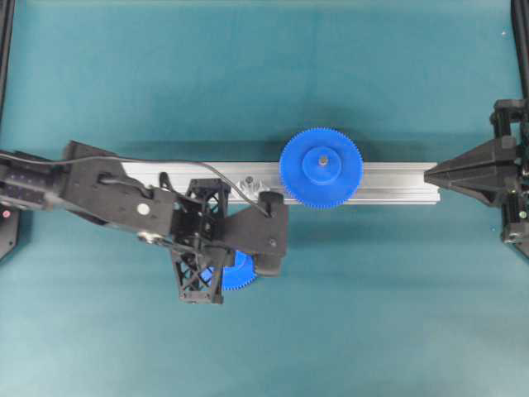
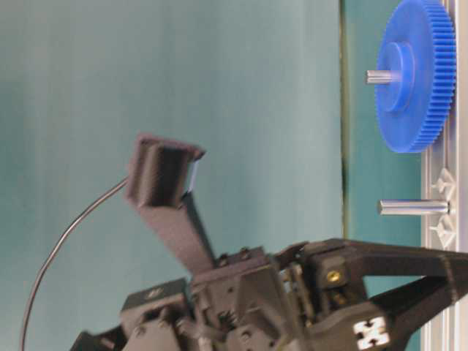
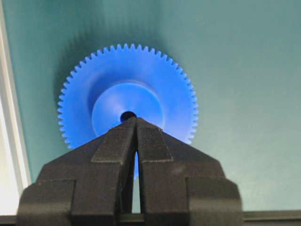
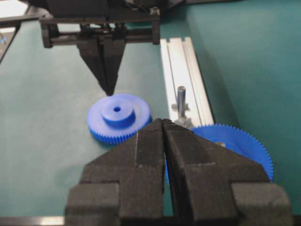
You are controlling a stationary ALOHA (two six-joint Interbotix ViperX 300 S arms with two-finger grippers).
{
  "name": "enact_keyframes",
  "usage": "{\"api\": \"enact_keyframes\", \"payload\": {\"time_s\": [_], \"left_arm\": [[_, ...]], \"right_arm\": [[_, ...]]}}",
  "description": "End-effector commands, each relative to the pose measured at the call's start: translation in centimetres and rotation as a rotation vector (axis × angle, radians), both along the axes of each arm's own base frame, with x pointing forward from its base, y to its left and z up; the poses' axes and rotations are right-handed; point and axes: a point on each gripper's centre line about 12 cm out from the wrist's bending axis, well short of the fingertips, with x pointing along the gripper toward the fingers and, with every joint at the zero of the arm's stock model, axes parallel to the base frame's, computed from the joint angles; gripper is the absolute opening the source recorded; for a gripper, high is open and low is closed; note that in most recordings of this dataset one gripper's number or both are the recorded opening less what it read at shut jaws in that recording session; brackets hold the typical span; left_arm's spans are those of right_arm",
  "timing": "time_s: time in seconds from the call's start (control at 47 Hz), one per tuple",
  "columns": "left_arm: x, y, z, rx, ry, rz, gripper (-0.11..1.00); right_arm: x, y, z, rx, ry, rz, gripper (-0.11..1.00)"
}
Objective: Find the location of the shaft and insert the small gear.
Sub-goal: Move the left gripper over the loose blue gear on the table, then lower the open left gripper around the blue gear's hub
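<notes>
**Two gears, one free shaft, both grippers pressed shut and empty**

Count: two blue gears, two grippers, one aluminium rail (image 1: 388,182), one bare shaft.

Left gripper (image 4: 109,90): fingers pressed together, pinching nothing. Tips point down, hanging just above the small gear (image 4: 118,117), near its centre; whether they touch it I cannot tell. In the left wrist view the joined tips sit right at the gear's dark centre hole. The small gear lies flat on the green table (image 1: 372,314), beside the rail, not on it.

Shaft (image 4: 181,100): upright silvery pin on the rail, to the right of the left fingertips in the right wrist view, apart from them.

Large gear (image 1: 321,168): sits on the rail with a grey pin at its centre, well apart from the left fingers.

Right gripper (image 4: 162,123): fingers pressed together, empty, at the rail's far end, well apart from both gears.
</notes>
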Motion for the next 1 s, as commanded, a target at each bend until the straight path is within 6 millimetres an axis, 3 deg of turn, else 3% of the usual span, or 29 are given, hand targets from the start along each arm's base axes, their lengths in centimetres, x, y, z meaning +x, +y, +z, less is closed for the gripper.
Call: {"api": "enact_keyframes", "payload": {"time_s": [0.0,0.978], "left_arm": [[0.64,-0.26,1.28,0.001,-0.02,-0.008,0.0],[1.29,-0.26,0.51,0.024,0.054,-0.035,0.0]], "right_arm": [[0.17,-0.06,0.31,0.015,-0.008,-0.006,0.05],[0.11,-0.06,0.06,0.029,-0.002,-0.008,0.05]]}}
